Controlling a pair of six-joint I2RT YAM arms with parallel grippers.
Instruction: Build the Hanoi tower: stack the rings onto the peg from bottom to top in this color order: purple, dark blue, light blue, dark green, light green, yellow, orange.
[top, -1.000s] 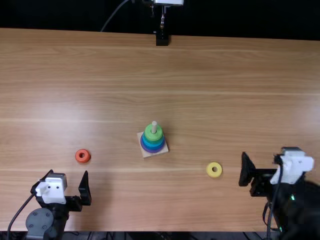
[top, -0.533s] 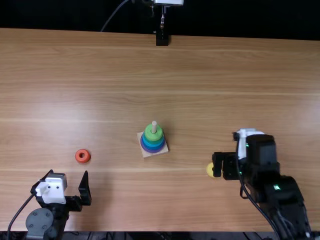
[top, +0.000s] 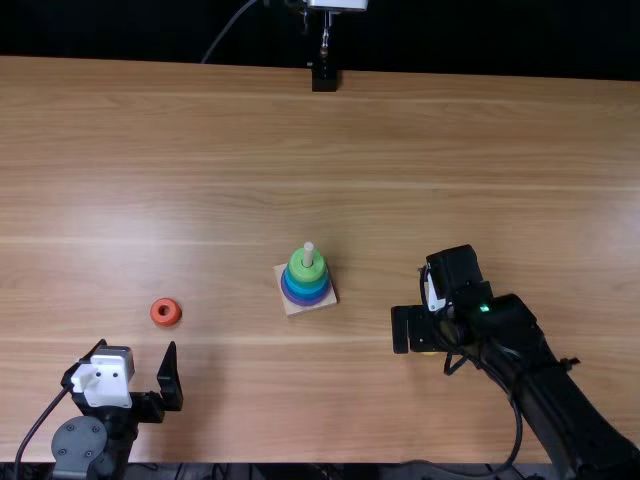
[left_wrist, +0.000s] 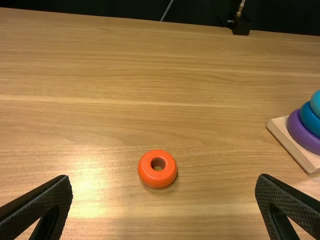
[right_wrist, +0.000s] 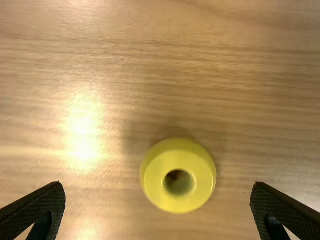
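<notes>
From above the near edge of the table (top: 200, 210), we look steeply down and forward in the top view, far enough back to take in the tabletop and the dark strip beyond. In the left wrist view we look from lower and nearer, slanting across to the far edge; we share the orange ring (left_wrist: 157, 183), part of the tower (top: 306, 288) and the black stand (top: 324, 78) with the top view. In the right wrist view we face steeply down, closest of all, sharing the yellow ring (right_wrist: 178, 202) with the top view.
</notes>
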